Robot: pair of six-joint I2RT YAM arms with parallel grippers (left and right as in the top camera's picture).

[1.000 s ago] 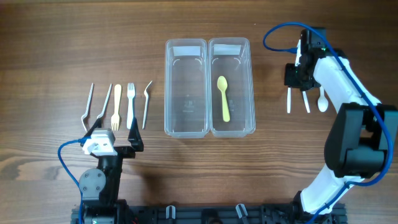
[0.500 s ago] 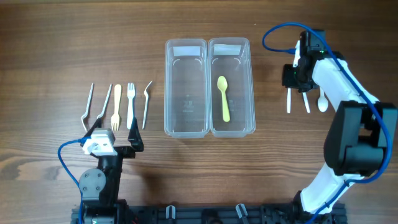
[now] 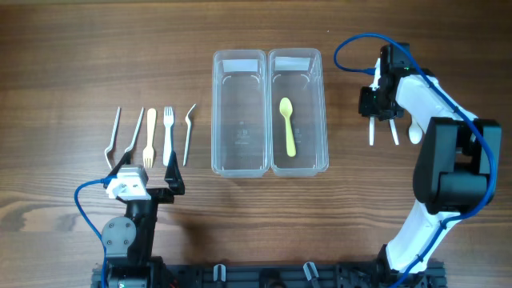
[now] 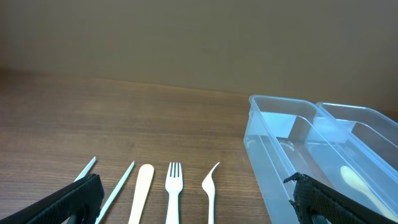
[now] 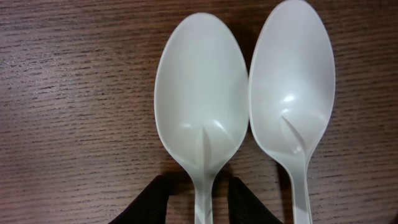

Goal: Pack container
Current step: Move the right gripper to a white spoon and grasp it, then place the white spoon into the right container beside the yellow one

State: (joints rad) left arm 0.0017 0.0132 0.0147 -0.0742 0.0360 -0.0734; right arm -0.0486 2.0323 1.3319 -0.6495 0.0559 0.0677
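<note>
Scanning from the big items down: the brown wood-grain table (image 3: 64,48) carries everything. At its centre two clear rectangular plastic containers stand side by side w/ their long walls touching. The left clear container (image 3: 238,120) has nothing in it. The right clear container (image 3: 308,96) holds one yellow-green plastic spoon (image 3: 287,128), lying lengthwise, bowl toward the far end.

So we judge the job as barely begun: one piece packed, the rest out on the table.

The right tool (image 3: 381,108) is down over the white plastic spoons to the right of the containers. In the right wrist view its jaws stand narrow, one on either side of the neck of the left-hand white spoon (image 5: 202,118). A sliver shows on each side, so we read it as not pinched yet. A second white spoon (image 5: 292,93) lies just beside, bowls nearly touching. The overhead shows what looks like a third, partly under the arm.

The left tool (image 3: 146,172) sits near the front edge, jaws wide, holding nothing.

Just beyond it is a row of five pale plastic utensils (image 3: 150,136), incl. a white fork (image 3: 168,132). All are unpacked, prob. meant for the left container.
</note>
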